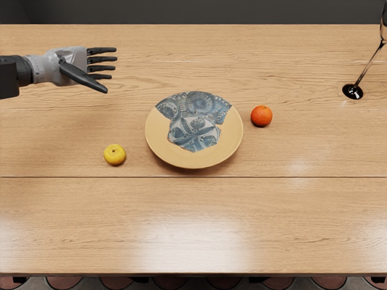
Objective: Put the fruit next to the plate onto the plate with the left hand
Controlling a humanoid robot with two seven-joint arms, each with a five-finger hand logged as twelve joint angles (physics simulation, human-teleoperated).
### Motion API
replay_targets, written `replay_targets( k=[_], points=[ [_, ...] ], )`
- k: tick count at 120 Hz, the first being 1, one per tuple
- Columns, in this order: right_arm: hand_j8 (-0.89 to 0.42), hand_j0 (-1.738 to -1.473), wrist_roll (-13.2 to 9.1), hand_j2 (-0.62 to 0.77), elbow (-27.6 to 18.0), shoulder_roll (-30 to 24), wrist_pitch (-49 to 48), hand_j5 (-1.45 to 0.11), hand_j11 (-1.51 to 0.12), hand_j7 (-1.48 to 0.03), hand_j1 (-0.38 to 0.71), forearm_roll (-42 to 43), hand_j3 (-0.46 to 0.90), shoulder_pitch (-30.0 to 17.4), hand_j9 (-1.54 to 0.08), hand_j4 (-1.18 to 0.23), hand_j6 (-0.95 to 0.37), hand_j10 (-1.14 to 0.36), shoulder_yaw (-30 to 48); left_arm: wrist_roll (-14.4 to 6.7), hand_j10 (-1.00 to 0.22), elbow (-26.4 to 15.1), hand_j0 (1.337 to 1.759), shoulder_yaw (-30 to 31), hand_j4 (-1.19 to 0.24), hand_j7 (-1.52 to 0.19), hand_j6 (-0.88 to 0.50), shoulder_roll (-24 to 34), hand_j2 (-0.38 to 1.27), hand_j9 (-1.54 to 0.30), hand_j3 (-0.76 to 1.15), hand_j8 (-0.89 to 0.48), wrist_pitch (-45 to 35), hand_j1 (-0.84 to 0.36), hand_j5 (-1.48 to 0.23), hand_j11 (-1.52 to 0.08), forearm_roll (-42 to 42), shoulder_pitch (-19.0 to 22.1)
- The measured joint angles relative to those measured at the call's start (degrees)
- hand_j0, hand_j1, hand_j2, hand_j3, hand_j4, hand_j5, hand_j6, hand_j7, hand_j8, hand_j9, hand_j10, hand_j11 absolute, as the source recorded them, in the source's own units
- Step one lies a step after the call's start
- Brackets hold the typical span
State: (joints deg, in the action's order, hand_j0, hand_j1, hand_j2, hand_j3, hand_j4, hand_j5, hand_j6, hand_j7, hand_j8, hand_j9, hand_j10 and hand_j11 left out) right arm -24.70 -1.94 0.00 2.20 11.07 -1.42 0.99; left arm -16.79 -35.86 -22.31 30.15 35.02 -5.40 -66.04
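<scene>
left hand (pixel 75 63) hovers with fingers spread, holding nothing. small round yellow fruit (pixel 114 154) lies near the tan blue-patterned ceramic plate (pixel 158 146), on the hand's side. lower the palm over it; close fingers evenly.

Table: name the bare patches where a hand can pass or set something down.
Widest: the near strip of table below the plate. Also bare: between left hand and yellow fruit. Tight: the plate's gaps to fruit and orange; glass far right.
</scene>
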Motion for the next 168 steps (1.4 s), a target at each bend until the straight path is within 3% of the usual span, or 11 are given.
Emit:
replay_targets(
  k=[29,42,63,91,115,139,152,168],
  points=[
    [0.0,-1.658,0.0,0.0,0.0,0.0,-0.2,0.0,0.0,0.0,-0.35,0.0,0.0,-0.1,0.0,0.0,0.0,0.0,0.0,0.0,-0.02,-0.2,1.658,0.1,-0.02,-0.02,-0.02,0.1,0.0,-0.02,0.0,-0.02,0.0,0.33,-0.02,-0.02,-3.5,-0.8],
    [0.0,-1.658,0.0,0.0,0.0,0.0,-0.4,0.0,0.0,0.0,-0.35,0.0,0.0,-0.2,0.0,0.0,0.0,0.0,-0.1,-0.2,-0.02,-3.8,1.658,0.1,-0.02,-0.02,-0.02,0.9,0.0,-0.02,0.0,-0.02,0.0,0.33,-0.02,-0.02,-9.9,-3.3],
    [0.0,-1.658,0.0,0.0,0.0,0.0,-0.4,0.0,0.0,0.0,-0.35,0.0,0.0,-0.2,0.0,0.0,0.0,0.0,-0.1,-2.7,-0.02,-8.8,1.658,1.1,-0.02,-0.02,-0.02,0.7,0.0,-0.02,0.0,-0.02,0.0,0.33,-0.02,-0.02,-18.1,-6.3],
    [0.0,-1.658,0.0,0.0,0.0,0.0,-0.5,0.0,0.0,0.0,-0.35,0.0,0.0,-0.3,0.0,0.0,0.0,0.0,-0.2,-6.1,-0.02,-14.5,1.658,7.4,-0.02,-0.02,-0.02,1.3,0.0,-0.02,0.0,-0.02,0.0,0.33,-0.02,-0.02,-20.6,-12.4],
    [0.0,-1.658,0.0,0.0,0.0,0.0,-0.5,0.0,0.0,0.0,-0.35,0.0,0.0,-0.3,0.0,0.0,0.0,0.0,-0.2,-8.9,-0.02,-20.2,1.658,9.9,-0.02,-0.03,-0.02,2.1,0.0,-0.03,0.0,-0.02,0.0,0.33,-0.03,-0.03,-24.1,-13.3],
    [0.0,-1.658,0.0,0.0,0.0,0.0,-0.5,0.0,0.0,0.0,-0.35,0.0,0.0,-0.3,0.0,0.0,0.0,0.0,-0.1,-10.0,-0.02,-32.5,1.658,17.6,-0.02,-0.03,-0.02,8.2,0.0,-0.03,0.0,-0.02,-3.2,0.33,-0.03,-0.03,-24.8,-22.9],
    [0.0,-1.658,0.0,0.0,0.0,0.0,-0.5,0.0,0.0,0.0,-0.35,0.0,0.0,-0.3,0.0,0.0,0.0,0.0,-0.1,-10.1,-0.02,-38.7,1.658,22.5,-0.02,-0.03,-0.02,9.7,0.0,-0.03,0.0,-0.02,-9.6,0.33,-0.03,-0.03,-24.8,-25.6],
    [0.0,-1.658,0.0,0.0,0.0,0.0,-0.5,0.0,0.0,0.0,-0.35,0.0,0.0,-0.3,0.0,0.0,0.0,0.0,-0.2,-10.2,-0.02,-43.4,1.658,27.0,-0.02,-0.03,-0.02,10.0,0.0,-0.03,0.0,-0.02,-16.6,0.33,-0.03,-0.03,-24.8,-26.9]
  ],
)
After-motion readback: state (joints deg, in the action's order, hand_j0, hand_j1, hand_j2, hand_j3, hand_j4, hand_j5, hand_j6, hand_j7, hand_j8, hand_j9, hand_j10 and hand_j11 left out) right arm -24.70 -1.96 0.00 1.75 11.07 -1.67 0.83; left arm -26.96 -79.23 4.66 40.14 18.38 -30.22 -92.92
